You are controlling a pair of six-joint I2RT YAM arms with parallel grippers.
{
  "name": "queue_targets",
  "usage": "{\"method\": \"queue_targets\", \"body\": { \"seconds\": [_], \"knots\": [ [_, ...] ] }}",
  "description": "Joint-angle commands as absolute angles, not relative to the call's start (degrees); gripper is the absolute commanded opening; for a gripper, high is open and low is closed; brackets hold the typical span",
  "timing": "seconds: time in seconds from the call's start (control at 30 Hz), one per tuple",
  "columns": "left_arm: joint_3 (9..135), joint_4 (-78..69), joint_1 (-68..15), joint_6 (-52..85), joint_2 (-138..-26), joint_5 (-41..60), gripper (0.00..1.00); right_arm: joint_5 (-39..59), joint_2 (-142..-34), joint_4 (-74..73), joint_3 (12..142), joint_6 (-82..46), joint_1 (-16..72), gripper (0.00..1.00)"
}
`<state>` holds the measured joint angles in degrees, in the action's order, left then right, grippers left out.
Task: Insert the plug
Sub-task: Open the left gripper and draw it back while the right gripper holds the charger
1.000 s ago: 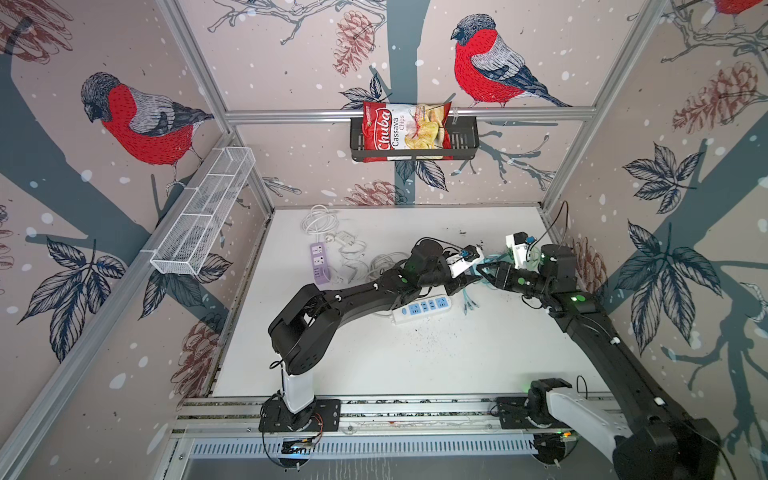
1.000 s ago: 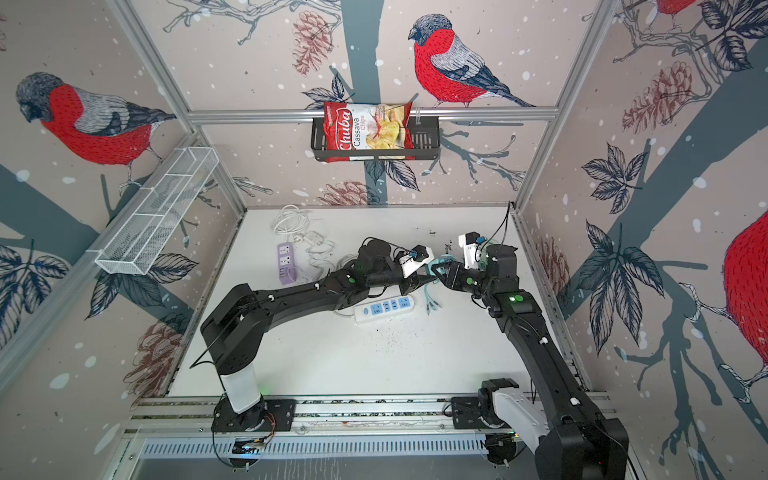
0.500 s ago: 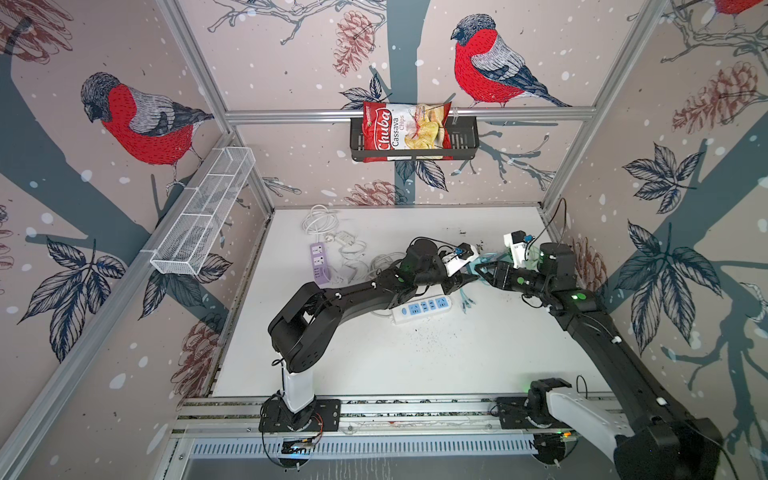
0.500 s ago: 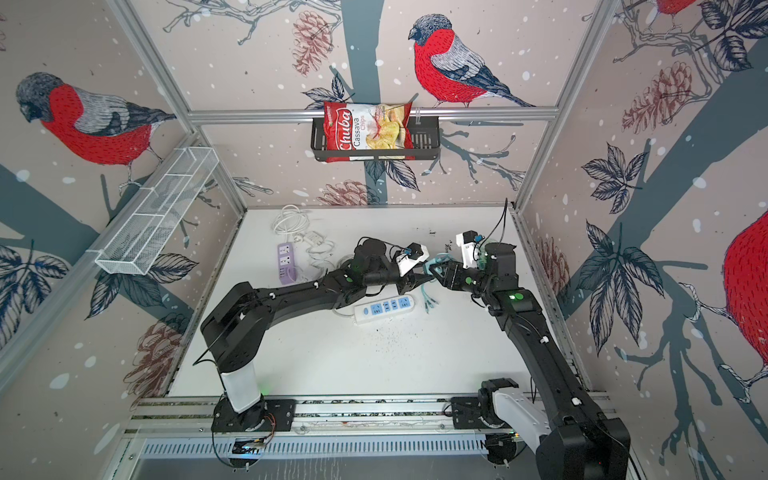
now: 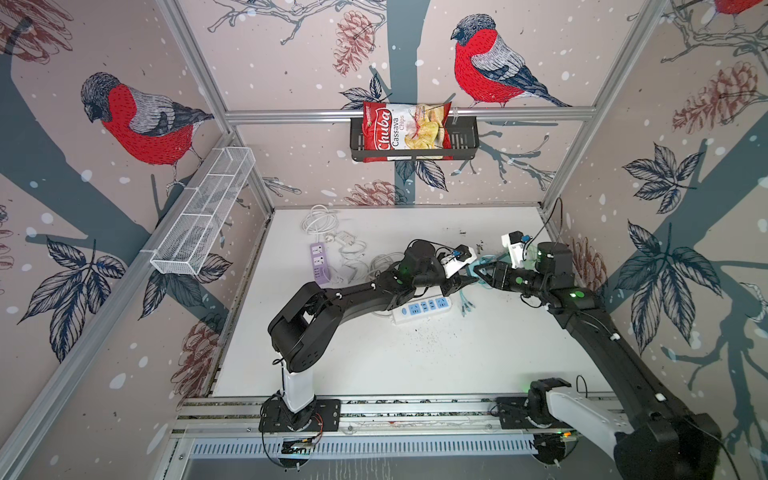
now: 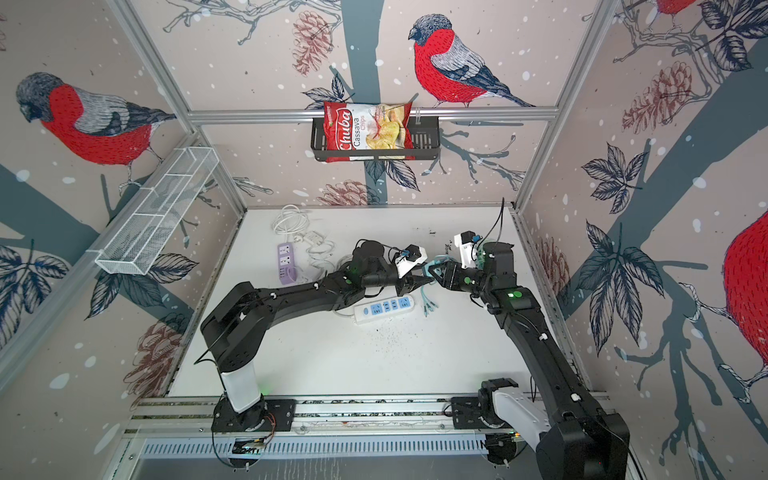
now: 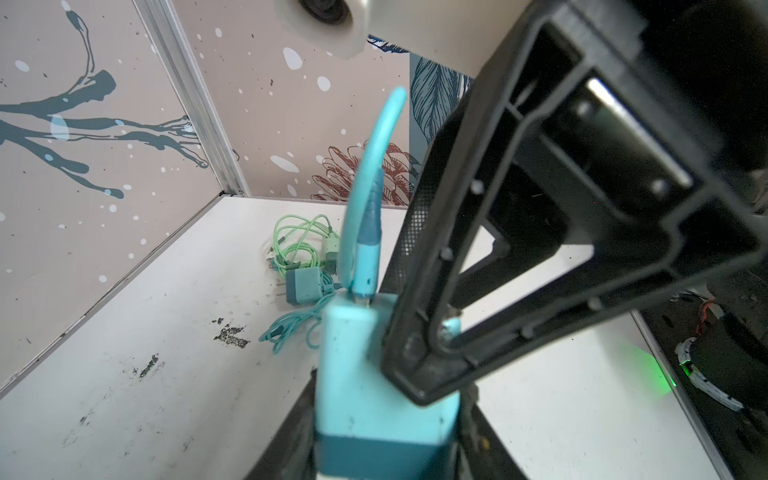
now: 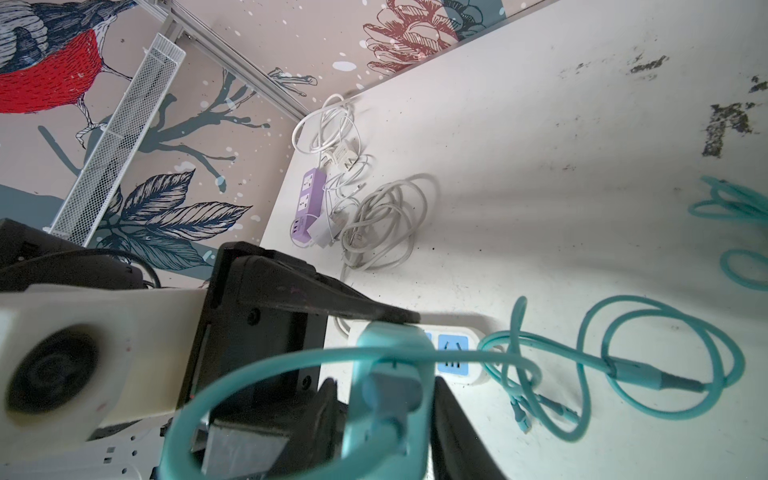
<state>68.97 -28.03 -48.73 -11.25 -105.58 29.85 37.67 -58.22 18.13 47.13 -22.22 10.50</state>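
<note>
Teal charger (image 7: 365,374), its cable plugged in, sits raised off the surface (image 5: 415,365) near the white power strip (image 5: 419,309), clamped by the left hand (image 5: 466,280) alone.

Bullfinch-print walls (image 5: 291,50), scuffed white tabletop (image 5: 415,365), aluminium frame rails (image 5: 291,116)
</note>
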Motion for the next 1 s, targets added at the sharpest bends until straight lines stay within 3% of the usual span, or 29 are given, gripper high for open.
{"method": "queue_targets", "body": {
  "seconds": [0.0,0.37,0.47,0.6,0.7,0.97],
  "knots": [
    [68.85,-31.99,-48.51,-10.64,-105.64,30.59,0.25,38.07,-58.18,17.4,47.39,-20.9,11.11,0.37],
    [68.74,-32.04,-48.28,-11.07,-105.47,30.72,0.25,36.95,-58.86,17.4,47.42,-20.81,12.21,0.25],
    [68.19,-32.76,-48.28,-10.54,-105.47,29.18,0.35,36.64,-59.16,17.74,48.3,-20.57,12.17,0.21],
    [66.52,-34.44,-48.34,-9.93,-104.99,27.04,0.61,30.55,-59.41,19.12,50.27,-20.27,12.26,0.16],
    [65.59,-34.55,-48.27,-10.31,-104.07,27.8,0.75,25.87,-60.05,20.16,52.42,-20.05,12.22,0.15],
    [61.49,-31.21,-47.58,-11.69,-97.99,24.87,0.81,23.12,-67.0,20.89,57.96,-17.6,12.22,0.14]
  ]
}}
